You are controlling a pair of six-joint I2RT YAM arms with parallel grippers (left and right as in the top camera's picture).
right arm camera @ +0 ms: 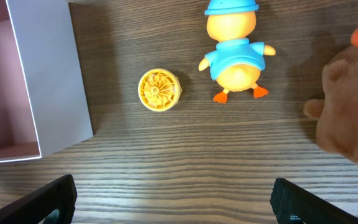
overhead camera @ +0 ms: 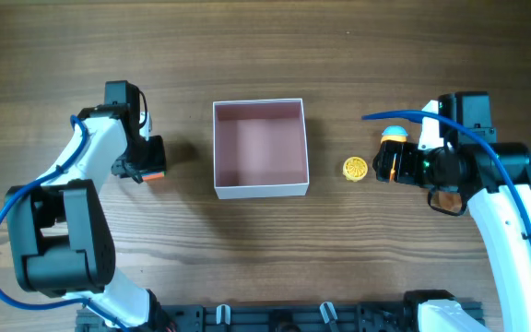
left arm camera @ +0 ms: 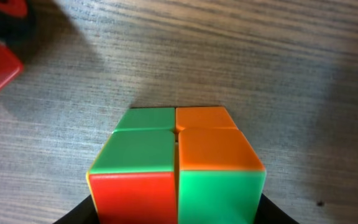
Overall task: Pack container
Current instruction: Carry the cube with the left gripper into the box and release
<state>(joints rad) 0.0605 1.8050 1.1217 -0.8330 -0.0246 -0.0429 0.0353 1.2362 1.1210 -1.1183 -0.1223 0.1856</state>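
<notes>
- Two arms are at different stages of the packing. The left gripper (overhead camera: 147,162) appears clamped on a small plastic puzzle cube with green, orange and red faces (left arm camera: 176,165). The right gripper (right arm camera: 174,186) hangs with its fingers wide apart and holds nothing.
- The square shallow white-walled container with a dusty pink inside (overhead camera: 259,189) sits mid-table with nothing in it. The left gripper is at its 9 o'clock and the loose toys are at its 3 o'clock.
- By my reading, the step in hand is carrying the cube. The next move calls for travel toward 3 o'clock, clearing the thin near wall, then a release over the pink floor.
- Only the left wrist view shows the cube's faces; from overhead it is barely a speck of orange.
- Only the right wrist view shows the toys plainly: a ridged yellow disc (right arm camera: 158,89) just beside the container's wall, a yellow duck in blue (right arm camera: 235,50) at the disc's 2 o'clock, and a brown plush bear (right arm camera: 347,112) at the frame's 3 o'clock edge.
</notes>
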